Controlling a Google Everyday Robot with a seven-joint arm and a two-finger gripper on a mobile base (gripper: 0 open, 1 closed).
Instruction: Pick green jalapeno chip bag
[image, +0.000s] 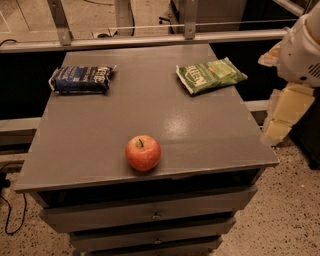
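Note:
The green jalapeno chip bag (211, 75) lies flat on the far right of the grey cabinet top (150, 115), with its white lettering facing up. My gripper (278, 126) hangs at the end of the white arm off the right edge of the cabinet. It is in front of and to the right of the bag, not touching it, and nothing shows in it.
A dark blue chip bag (80, 79) lies at the far left of the top. A red apple (143, 152) stands near the front edge. Drawers (150, 215) sit below the top. A metal rail (150, 39) runs behind the cabinet.

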